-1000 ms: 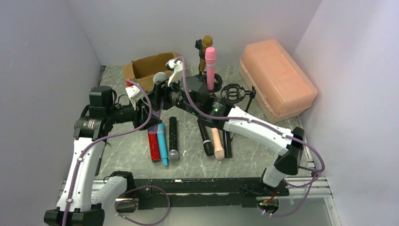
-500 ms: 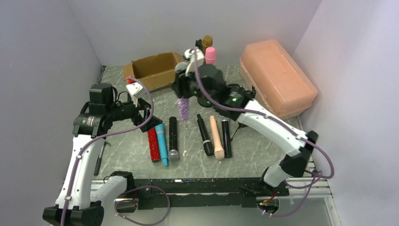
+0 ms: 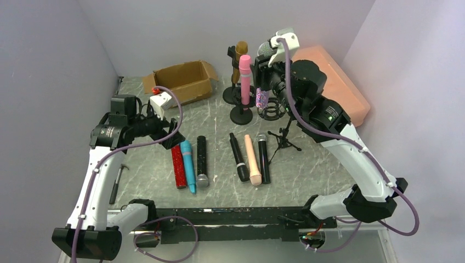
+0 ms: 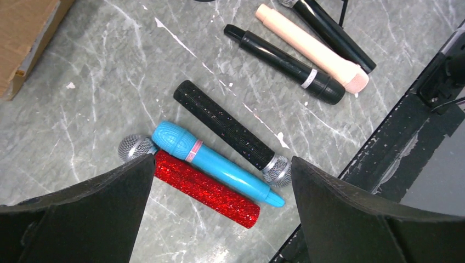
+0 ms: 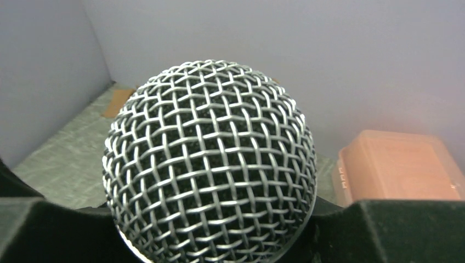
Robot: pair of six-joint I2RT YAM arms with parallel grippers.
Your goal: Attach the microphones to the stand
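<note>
Right end effector [image 3: 269,70] clamping upright purple microphone [image 3: 262,99], beside stand [image 3: 283,137]

The overhead camera gives me soft, even light from above. The pale walls [image 3: 55,55] carry a faint lilac cast, brightest toward 3 o'clock. Shadows on the table [image 3: 148,170] are short and faint, and nothing is blown out. My left wrist camera is crisp on the marble, with small sparkles off the red microphone [image 4: 205,189]. The left fingers [image 4: 82,219] at 7 and 5 o'clock are black, featureless and slightly soft. On the right wrist camera the mesh of the purple microphone [image 5: 211,164] is sharp at centre and glints toward 2 o'clock. The orange box [image 5: 395,170] at 4 o'clock is blurred.
</note>
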